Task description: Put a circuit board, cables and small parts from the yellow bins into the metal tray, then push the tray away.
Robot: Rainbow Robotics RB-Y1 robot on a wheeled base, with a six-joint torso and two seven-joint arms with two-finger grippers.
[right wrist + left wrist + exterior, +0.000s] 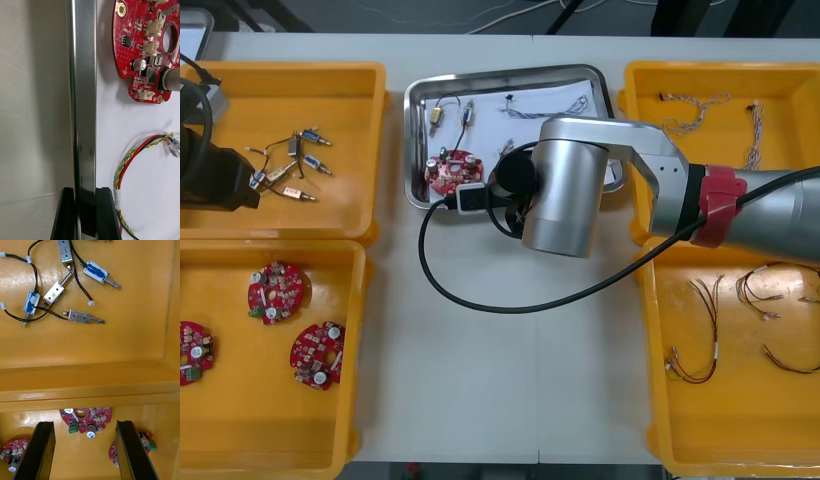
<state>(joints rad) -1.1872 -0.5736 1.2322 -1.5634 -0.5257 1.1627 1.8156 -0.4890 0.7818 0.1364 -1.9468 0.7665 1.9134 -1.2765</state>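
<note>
The right gripper is closed on the thin near rim of the metal tray, with one finger inside and one outside. The tray stands between the yellow bins and holds a circuit board and cables. It looks stiff, light and slippery, so it will probably slide easily. The left gripper hangs open and empty over its bins.

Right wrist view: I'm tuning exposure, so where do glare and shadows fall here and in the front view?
Right wrist view: a bright streak of glare runs along the tray rim; the circuit board and cable cast soft shadows on its white floor. Front view: the rim gleams along its far edge.
</note>
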